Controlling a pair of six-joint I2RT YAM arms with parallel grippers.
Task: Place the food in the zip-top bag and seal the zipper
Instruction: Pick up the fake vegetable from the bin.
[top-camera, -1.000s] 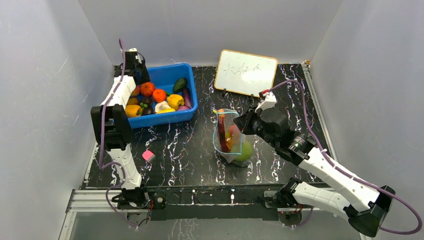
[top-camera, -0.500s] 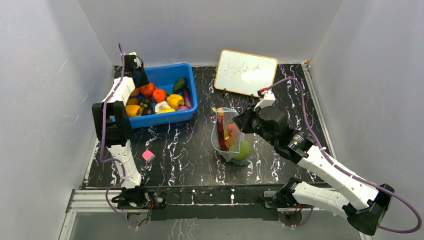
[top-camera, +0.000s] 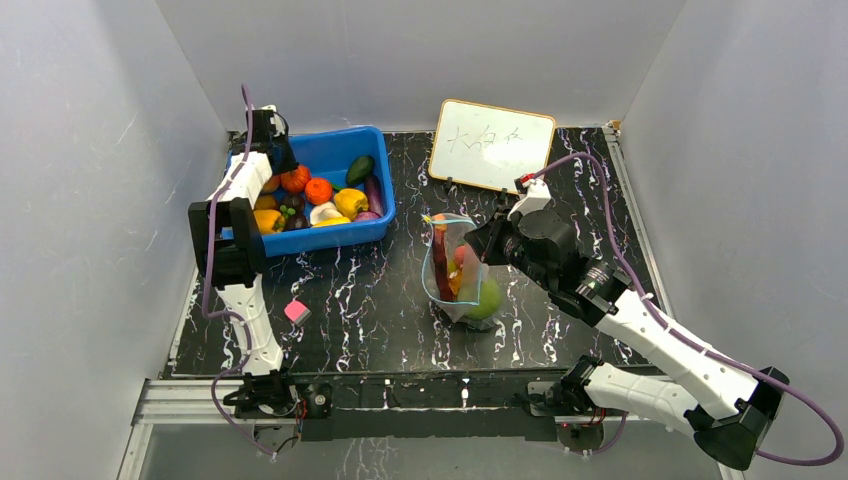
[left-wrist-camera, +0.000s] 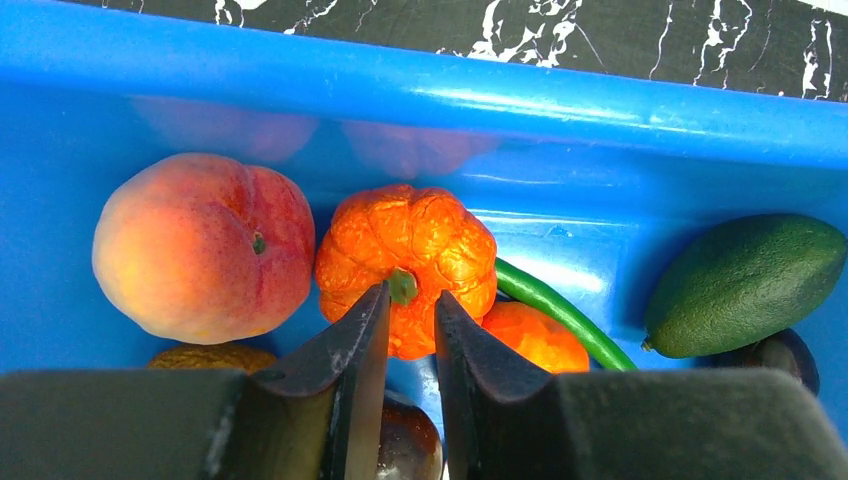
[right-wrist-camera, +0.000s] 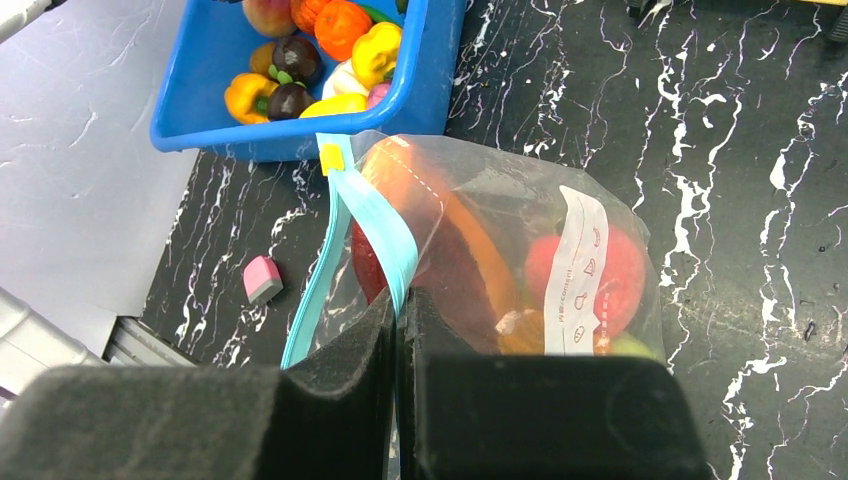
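**Zip-top bag (top-camera: 447, 300) stands part-filled, its mouth pinched by the right gripper (right-wrist-camera: 400, 300)**

The clear, crinkly plastic zip-top bag sits mid-table on the black, white-veined marbled tabletop (top-camera: 370, 300). It is to the right of the blue plastic bin (top-camera: 388, 195) and in front of the small whiteboard (top-camera: 492, 145). Its mouth gapes towards the bin.

The right gripper's fingers are clenched tight on the thin blue-teal zipper (right-wrist-camera: 375, 230) at the bag's rim, holding that edge up.

Inside the bag lie an orange-and-dark-red long slice (right-wrist-camera: 450, 250), a red round piece (right-wrist-camera: 625, 270) and a green round fruit (top-camera: 490, 300) at the bottom.

The left gripper (left-wrist-camera: 405, 300) reaches down into the far left end of the bin. Its fingers are drawn nearly together with a narrow slit between them. The tips sit on either side of the green stem of a wrinkled orange toy pumpkin (left-wrist-camera: 410, 235). Whether they actually pinch it cannot be told.

A blushed toy peach (left-wrist-camera: 200, 245) lies just left of the pumpkin. A long green bean (left-wrist-camera: 555, 310) and a dark green avocado (left-wrist-camera: 745, 280) lie to its right.

A small pink cube (top-camera: 297, 311) lies on the table near the front of the bin.
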